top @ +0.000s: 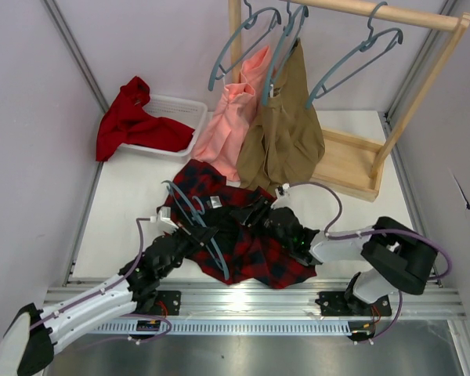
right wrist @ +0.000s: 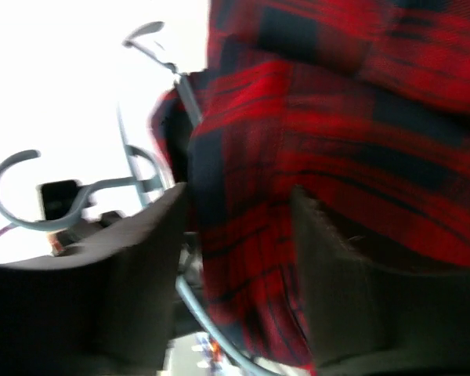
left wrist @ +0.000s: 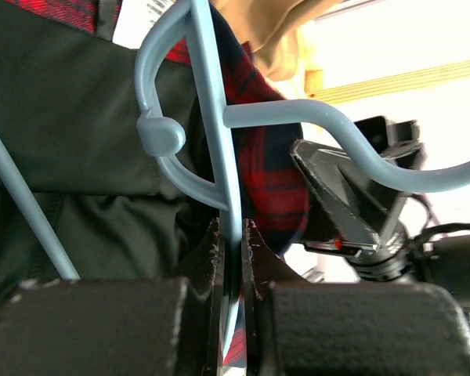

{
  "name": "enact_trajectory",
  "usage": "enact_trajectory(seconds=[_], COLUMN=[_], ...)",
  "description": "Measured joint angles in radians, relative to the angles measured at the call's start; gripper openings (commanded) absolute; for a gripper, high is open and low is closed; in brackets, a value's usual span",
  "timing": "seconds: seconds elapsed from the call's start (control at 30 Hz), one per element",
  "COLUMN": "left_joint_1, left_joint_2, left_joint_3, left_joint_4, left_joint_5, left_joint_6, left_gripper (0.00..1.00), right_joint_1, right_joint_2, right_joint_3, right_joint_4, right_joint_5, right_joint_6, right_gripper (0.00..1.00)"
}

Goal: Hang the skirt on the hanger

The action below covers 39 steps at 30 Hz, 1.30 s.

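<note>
Top external showed the table (top: 125,196) with the skirt (top: 258,251) heaped at the middle of its near edge, dark lining partly turned up. The hanger (top: 219,258) lay across the skirt's left side, hook toward the white label. The left gripper (left wrist: 232,235) was clenched on one thin bar of the hanger. The right gripper (right wrist: 239,235) was opening beside a fold of plaid. The threading step seemed in hand. Next, the cloth probably needed drawing over a hanger shoulder while the left held firm.

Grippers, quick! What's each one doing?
Left gripper: closed on the hanger.
Right gripper: opening beside the skirt.
</note>
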Motion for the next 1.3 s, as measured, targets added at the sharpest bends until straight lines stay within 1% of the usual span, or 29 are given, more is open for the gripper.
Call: enact_trajectory(seconds=[0.1, 0.13, 0.17, 0.2, 0.3, 0.43, 0.5, 0.57, 0.67, 0.77, 0.87, 0.93, 0.97, 1.07, 1.17, 1.23, 1.27, 1.3], left_joint_1=[0.0, 0.0, 0.0, 0.0, 0.0, 0.0, 0.0, 0.0, 0.0, 0.0, 0.0, 0.0, 0.0, 0.0, 0.0, 0.0, 0.0, 0.0], left_joint_2=[0.016, 0.018, 0.021, 0.024, 0.037, 0.051, 0.053, 0.053, 0.053, 0.047, 0.027, 0.006, -0.006, -0.042, -0.075, -0.091, -0.097, -0.101], left_joint_3=[0.0, 0.0, 0.0, 0.0, 0.0, 0.0, 0.0, 0.0, 0.0, 0.0, 0.0, -0.001, -0.002, -0.003, -0.003, -0.003, -0.003, -0.003], left_joint_4=[0.001, 0.003, 0.005, 0.009, 0.02, 0.029, 0.032, 0.034, 0.039, 0.038, 0.037, 0.037, 0.036, 0.027, 0.014, 0.008, 0.004, 0.001], left_joint_5=[-0.006, -0.008, -0.011, -0.015, -0.02, -0.024, -0.024, -0.024, -0.024, -0.024, -0.024, -0.025, -0.028, -0.041, -0.051, -0.055, -0.058, -0.059], left_joint_6=[0.002, 0.002, 0.002, 0.002, 0.004, 0.008, 0.01, 0.011, 0.016, 0.018, 0.017, 0.016, 0.016, 0.016, 0.016, 0.016, 0.015, 0.015], left_gripper=[0.0, 0.0, 0.0, 0.0, 0.0, 0.0, 0.0, 0.0, 0.0, 0.0, 0.0, 0.0, 0.0, 0.0, 0.0, 0.0, 0.0, 0.0], right_joint_1=[0.001, 0.005, 0.012, 0.018, 0.031, 0.092, 0.152, 0.215, 0.293, 0.335, 0.351, 0.349, 0.346, 0.32, 0.287, 0.267, 0.26, 0.254], right_joint_2=[-0.079, -0.114, -0.159, -0.177, -0.256, -0.315, -0.307, -0.261, -0.111, 0.018, 0.076, 0.096, 0.102, 0.113, 0.125, 0.138, 0.145, 0.152], right_joint_3=[0.08, 0.12, 0.183, 0.21, 0.336, 0.41, 0.441, 0.491, 0.614, 0.696, 0.729, 0.745, 0.75, 0.754, 0.754, 0.754, 0.754, 0.754], right_joint_4=[-0.285, -0.391, -0.536, -0.585, -0.834, -1.065, -1.176, -1.294, -1.459, -1.552, -1.603, -1.622, -1.627, -1.622, -1.582, -1.554, -1.544, -1.535], right_joint_5=[0.018, 0.039, 0.078, 0.092, 0.15, 0.211, 0.244, 0.277, 0.323, 0.362, 0.384, 0.403, 0.412, 0.423, 0.422, 0.42, 0.419, 0.417], right_joint_6=[-0.063, -0.088, -0.119, -0.13, -0.161, -0.16, -0.15, -0.13, -0.096, -0.076, -0.072, -0.072, -0.072, -0.08, -0.097, -0.113, -0.121, -0.133], right_gripper=[0.72, 0.73, 0.73, 0.73, 0.69, 0.67, 0.68, 0.69, 0.7, 0.7, 0.7, 0.67, 0.62, 0.52, 0.49, 0.42, 0.3, 0.23])
